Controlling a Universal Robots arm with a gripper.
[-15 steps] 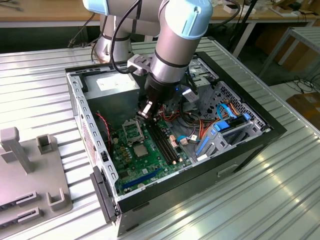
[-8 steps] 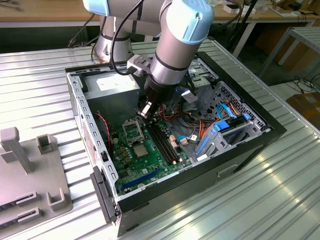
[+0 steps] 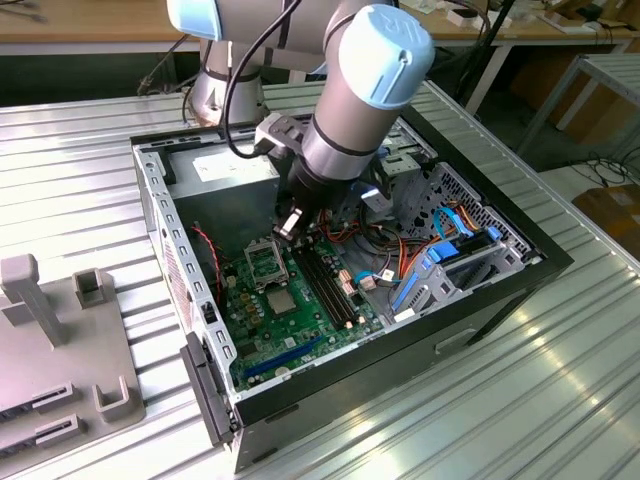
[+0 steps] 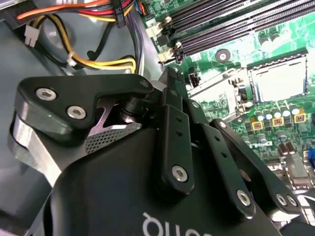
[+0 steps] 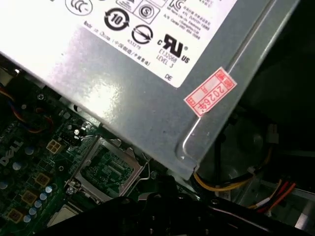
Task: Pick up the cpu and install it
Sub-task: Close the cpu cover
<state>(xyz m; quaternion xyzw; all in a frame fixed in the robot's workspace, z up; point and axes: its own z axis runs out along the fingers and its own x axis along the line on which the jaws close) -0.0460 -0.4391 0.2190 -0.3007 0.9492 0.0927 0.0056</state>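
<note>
End effector is seen in the exterior view at the tip of the grey arm, lowered inside an open computer case. It is fully shut, and nothing is seen to be carried by it. It is hung above the edge of the motherboard, near the power supply and just beside the socket.

A ribbed metal bench is occupied by the case, which is laid on its side with its cover off. At the exterior view's left a grey fixture is set on the same bench, well apart from the case. The far corner of the case is taken up by the silver power supply, and its labelled side is shown close up in the first wrist view. Bundles of coloured cables are gathered on the exterior view's right of the board. Dark memory slots are run along the green motherboard between the cables and the socket.

The socket's opened metal frame is found next to the power supply. The cpu is laid flat in the socket, just beside the frame on the side away from the power supply. It is apart from the end effector, and its pale silvery face is turned upward. In the second wrist view the cpu is seen beyond the black body of the end effector
</note>
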